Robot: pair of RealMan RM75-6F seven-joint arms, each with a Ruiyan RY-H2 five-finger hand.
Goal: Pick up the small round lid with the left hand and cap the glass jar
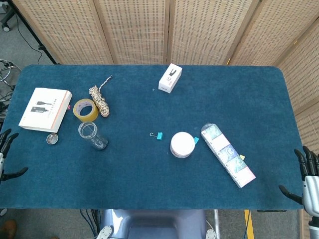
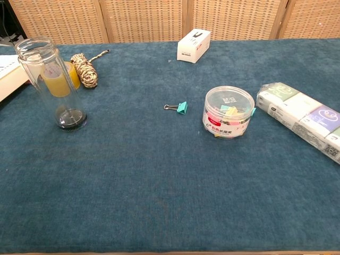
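Observation:
The small round metal lid (image 1: 52, 139) lies flat on the blue table (image 1: 149, 174), just below the white book. The open glass jar (image 1: 91, 135) (image 2: 53, 82) stands upright to the lid's right, uncapped. My left hand (image 1: 6, 154) hangs at the table's left edge, fingers spread and empty, some way left of and below the lid. My right hand (image 1: 308, 178) sits at the far right edge, fingers apart, holding nothing. The chest view shows neither hand nor the lid.
A white book (image 1: 45, 109), yellow tape roll (image 1: 85, 109) and twine bundle (image 1: 99, 100) lie near the jar. A white box (image 1: 170, 78), a binder clip (image 1: 158, 135), a round clip tub (image 1: 182, 144) and a long tissue pack (image 1: 228, 154) are further right.

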